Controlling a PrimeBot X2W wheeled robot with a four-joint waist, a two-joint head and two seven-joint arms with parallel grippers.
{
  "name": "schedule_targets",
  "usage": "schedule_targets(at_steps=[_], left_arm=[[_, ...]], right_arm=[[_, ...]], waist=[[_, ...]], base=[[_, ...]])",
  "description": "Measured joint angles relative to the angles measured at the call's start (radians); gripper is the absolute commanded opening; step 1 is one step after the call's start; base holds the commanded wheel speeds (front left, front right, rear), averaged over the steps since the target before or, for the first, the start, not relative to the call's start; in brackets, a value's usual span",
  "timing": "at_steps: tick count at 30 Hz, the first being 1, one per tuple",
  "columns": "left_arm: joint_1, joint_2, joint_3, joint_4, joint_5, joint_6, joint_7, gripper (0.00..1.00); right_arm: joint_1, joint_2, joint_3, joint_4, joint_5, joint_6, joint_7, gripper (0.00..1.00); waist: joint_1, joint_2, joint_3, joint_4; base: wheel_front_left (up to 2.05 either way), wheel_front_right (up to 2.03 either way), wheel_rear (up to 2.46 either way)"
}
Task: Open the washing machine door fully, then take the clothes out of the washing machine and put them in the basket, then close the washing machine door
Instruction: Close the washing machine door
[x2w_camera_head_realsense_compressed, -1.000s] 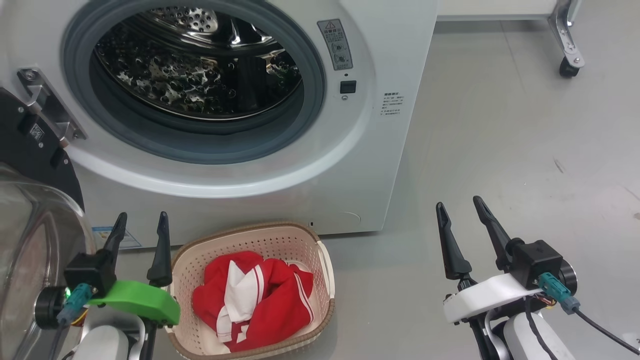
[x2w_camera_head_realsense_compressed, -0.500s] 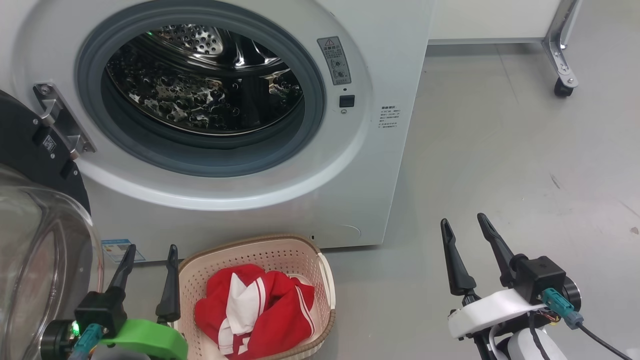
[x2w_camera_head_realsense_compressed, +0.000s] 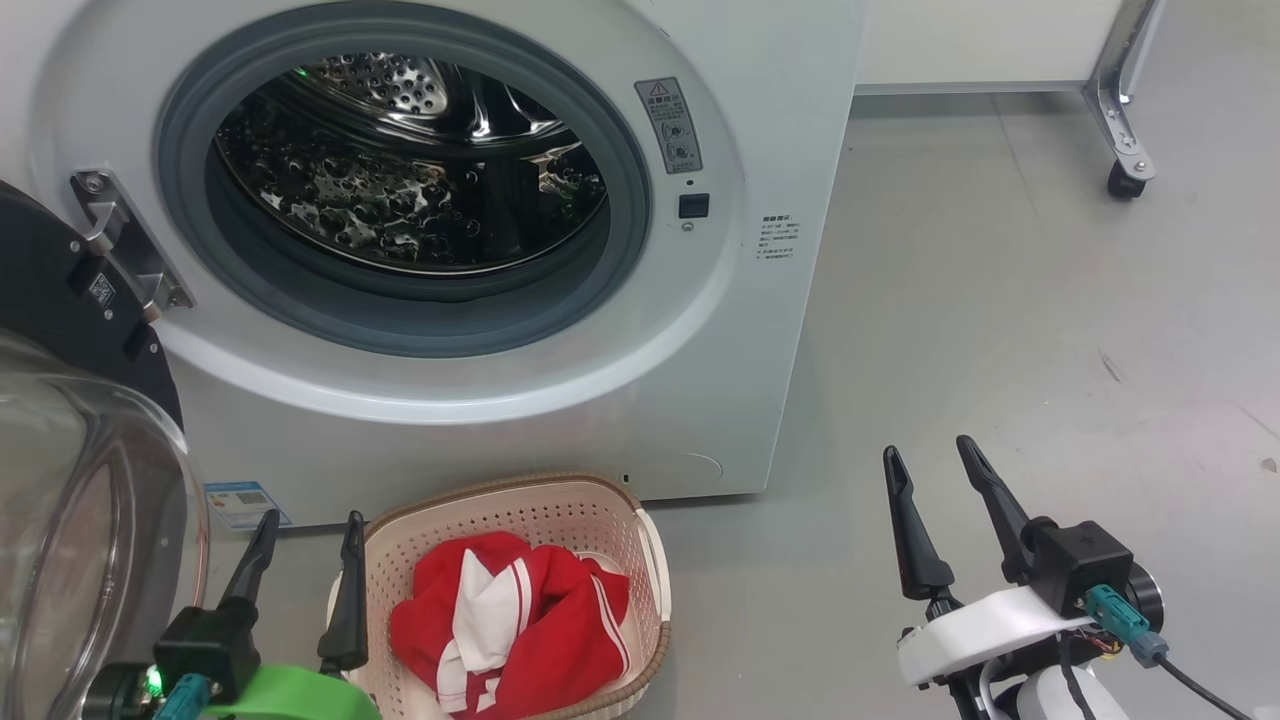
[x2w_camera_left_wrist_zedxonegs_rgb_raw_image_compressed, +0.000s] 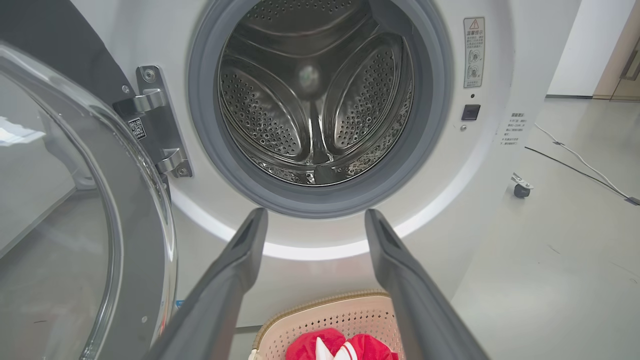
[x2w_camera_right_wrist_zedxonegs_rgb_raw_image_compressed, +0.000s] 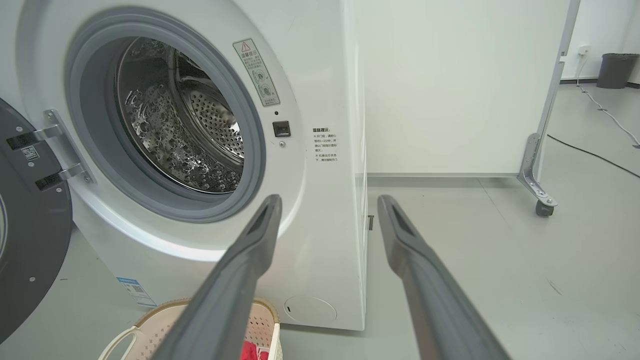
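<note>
The washing machine (x2w_camera_head_realsense_compressed: 760, 330) stands in front of me with its steel drum (x2w_camera_left_wrist_zedxonegs_rgb_raw_image_compressed: 315, 100) showing no fabric inside. The washing machine door (x2w_camera_head_realsense_compressed: 60, 300) hangs swung out to the left, its clear glass bowl (x2w_camera_head_realsense_compressed: 90, 520) close beside my left arm. Below the opening, the basket (x2w_camera_head_realsense_compressed: 640, 520) sits on the floor with the red-and-white clothes (x2w_camera_head_realsense_compressed: 510, 625) bunched in it. My left gripper (x2w_camera_head_realsense_compressed: 311, 525) is open at the basket's left rim, holding nothing. My right gripper (x2w_camera_head_realsense_compressed: 928, 450) is open over bare floor to the right of the machine.
A metal frame leg with a caster (x2w_camera_head_realsense_compressed: 1125, 180) stands at the back right under a white panel (x2w_camera_right_wrist_zedxonegs_rgb_raw_image_compressed: 450, 90). A cable (x2w_camera_left_wrist_zedxonegs_rgb_raw_image_compressed: 575, 160) runs along the floor on the right. Grey floor (x2w_camera_head_realsense_compressed: 1050, 330) spreads to the machine's right.
The head view has shifted, so the machine, the basket and both grippers sit lower in the picture. Both grippers stay open, and the clothes lie the same in the basket.
</note>
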Motion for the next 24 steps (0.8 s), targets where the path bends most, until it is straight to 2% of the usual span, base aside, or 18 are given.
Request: schedule_targets(at_steps=[13,24], left_arm=[[0.039,0.014,-0.002,-0.085,0.012,0.018,0.036,1.0],[0.064,0.014,-0.001,-0.131,0.028,0.029,0.062,1.0]], right_arm=[[0.0,0.001,0.0,-0.004,0.0,0.0,0.0,1.0],[0.0,0.001,0.0,-0.004,0.0,0.0,0.0,1.0]], waist=[[0.0,0.0,0.0,-0.005],[0.0,0.0,-0.002,-0.008]], base=[[-0.03,0.1,-0.07],[-0.22,0.75,-0.53]])
